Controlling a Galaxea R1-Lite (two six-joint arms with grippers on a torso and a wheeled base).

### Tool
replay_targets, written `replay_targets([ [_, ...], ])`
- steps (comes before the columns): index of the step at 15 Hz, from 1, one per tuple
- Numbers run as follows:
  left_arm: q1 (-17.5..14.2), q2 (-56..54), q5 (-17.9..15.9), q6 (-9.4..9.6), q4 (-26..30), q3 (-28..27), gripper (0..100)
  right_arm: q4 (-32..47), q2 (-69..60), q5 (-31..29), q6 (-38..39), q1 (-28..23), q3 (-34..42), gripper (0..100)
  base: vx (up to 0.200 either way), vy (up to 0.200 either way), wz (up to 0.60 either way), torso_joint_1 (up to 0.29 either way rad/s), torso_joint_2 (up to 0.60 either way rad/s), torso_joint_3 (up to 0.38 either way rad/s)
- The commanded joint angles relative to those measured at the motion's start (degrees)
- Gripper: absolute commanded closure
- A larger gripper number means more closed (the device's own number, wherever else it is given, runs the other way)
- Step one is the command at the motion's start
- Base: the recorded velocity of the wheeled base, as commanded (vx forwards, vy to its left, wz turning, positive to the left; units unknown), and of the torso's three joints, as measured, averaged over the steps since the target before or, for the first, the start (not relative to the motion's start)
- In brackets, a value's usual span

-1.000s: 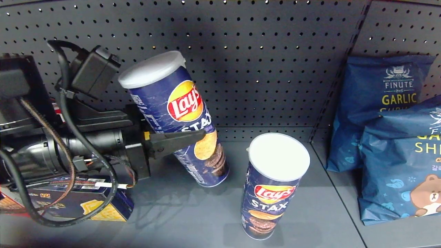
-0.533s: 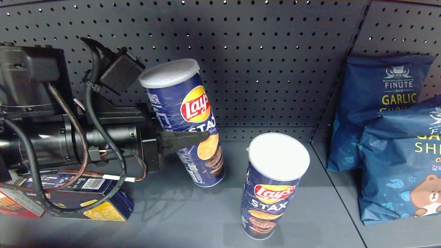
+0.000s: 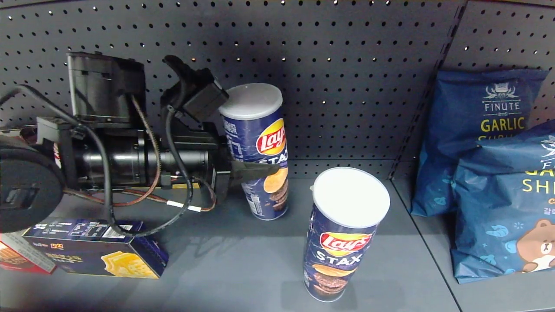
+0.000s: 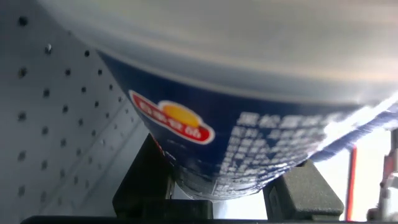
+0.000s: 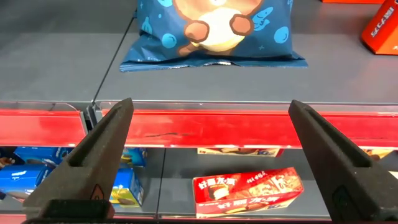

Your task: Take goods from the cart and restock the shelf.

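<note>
My left gripper (image 3: 256,170) is shut on a blue chip can (image 3: 259,147) with a white lid, holding it nearly upright at the back of the grey shelf (image 3: 243,264), close to the pegboard wall. In the left wrist view the same can (image 4: 249,143) sits between the two black fingers (image 4: 305,196). A second, identical chip can (image 3: 340,234) stands upright on the shelf in front and to the right, apart from the held one. My right gripper (image 5: 211,162) is open and holds nothing, facing lower shelves with a red front rail (image 5: 205,127).
Two blue snack bags (image 3: 498,173) lean at the right, past the shelf divider. A dark blue cracker box (image 3: 99,253) lies flat at the front left with a red box (image 3: 17,260) beside it. The front snack bag (image 5: 211,31) has a bear print.
My left arm has carried the held can to the right and toward the back wall. The can went from leaning left to nearly upright and is now held lower.
</note>
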State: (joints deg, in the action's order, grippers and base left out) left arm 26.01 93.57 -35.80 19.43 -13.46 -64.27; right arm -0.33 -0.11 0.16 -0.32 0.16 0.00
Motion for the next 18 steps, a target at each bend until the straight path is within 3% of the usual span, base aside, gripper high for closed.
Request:
replay_targets([
  [1,0.3,5.8,-0.5,1.13,-0.1,-3.2,100,0.0,0.1,0.0,0.0,0.0,0.0,0,0.0,0.0,0.0,0.0,0.0,0.0],
  [11,0.5,13.1,-0.5,1.93,-0.3,-10.1,100,0.0,0.1,0.0,0.0,0.0,0.0,0,0.0,0.0,0.0,0.0,0.0,0.0],
  [18,1.4,15.7,-0.4,1.93,-0.3,-10.8,100,0.0,0.1,0.0,0.0,0.0,0.0,0,0.0,0.0,0.0,0.0,0.0,0.0],
])
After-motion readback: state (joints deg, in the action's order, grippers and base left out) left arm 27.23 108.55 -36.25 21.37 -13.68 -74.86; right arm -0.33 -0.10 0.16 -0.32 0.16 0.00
